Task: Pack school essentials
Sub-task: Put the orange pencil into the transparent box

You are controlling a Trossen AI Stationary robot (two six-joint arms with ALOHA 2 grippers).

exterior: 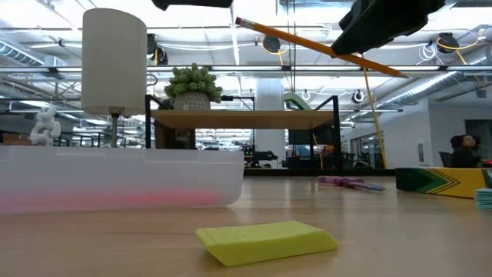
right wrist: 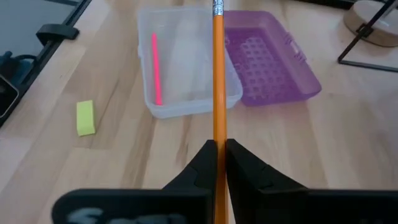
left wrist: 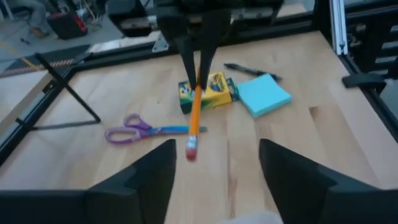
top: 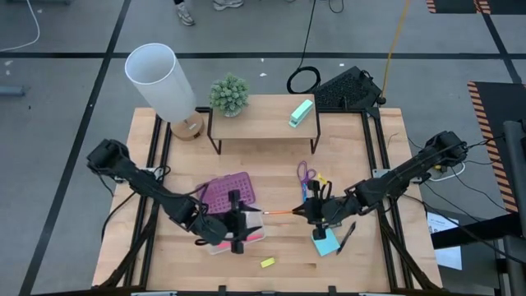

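Right gripper (right wrist: pixel 217 163) gripping orange pencil (right wrist: pixel 218 74)

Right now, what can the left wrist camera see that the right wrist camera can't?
Only the left wrist view shows the purple-handled scissors, the yellow-green crayon box, the square blue sticky-note pad and the black pen. Only the right wrist view shows the clear plastic case with a pink pencil inside, its open purple lid and the small yellow eraser. Both show the long orange pencil pinched in the right gripper.
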